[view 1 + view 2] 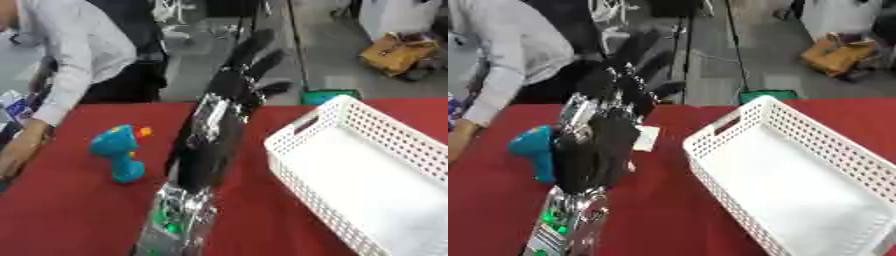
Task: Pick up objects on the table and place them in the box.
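A teal toy shaped like a small drill [119, 150], with an orange tip, lies on the red table [79, 220] left of centre. My left arm rises from the bottom edge up the middle of the view. My left hand [247, 67] is held high above the table's far edge, fingers straight and spread, with nothing in it. The toy lies just left of my forearm, apart from the hand. The white perforated box [302, 132] stands at the right and is empty. A small white card [647, 138] lies on the cloth, partly hidden behind my forearm.
A person in a light shirt leans in at the far left, with a hand [19, 150] resting on the table near its left edge. Beyond the table lie a grey floor, a brown bag [395, 52] and a green object [328, 95].
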